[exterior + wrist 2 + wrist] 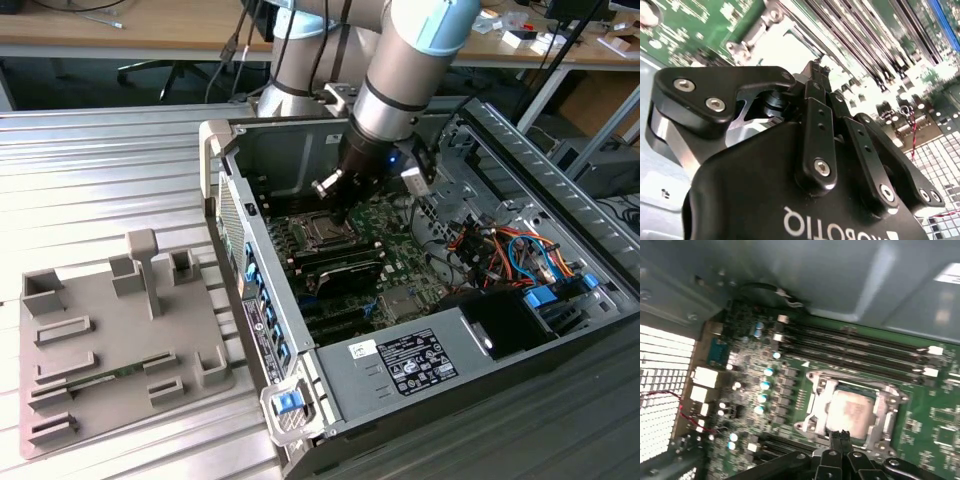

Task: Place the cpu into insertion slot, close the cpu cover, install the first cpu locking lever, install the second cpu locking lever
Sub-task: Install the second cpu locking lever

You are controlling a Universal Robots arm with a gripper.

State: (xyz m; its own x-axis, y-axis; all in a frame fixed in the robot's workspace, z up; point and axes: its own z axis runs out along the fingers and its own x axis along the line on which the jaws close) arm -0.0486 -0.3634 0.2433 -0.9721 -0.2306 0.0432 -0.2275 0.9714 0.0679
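Your gripper point(343, 212) hangs low inside the open computer case point(300, 330), its fingers point(841, 439) drawn together with nothing visible between them, tips poised at the edge of the insertion slot point(318, 233) on the green motherboard point(920, 425). In the first wrist view the cpu point(852, 409) already lies seated in that slot, silvery face up, with the cpu cover point(881, 415) lying down around it as a shiny frame; whether either locking lever is latched cannot be made out. From the gripper tips the chip sits at about eight o'clock in the exterior view, just beside them. A closed, narrow stance like this suits pressing or hooking a thin lever rather than carrying. At nine o'clock of the case, a grey fixture tray point(110, 340) rests on the desk point(100, 170).
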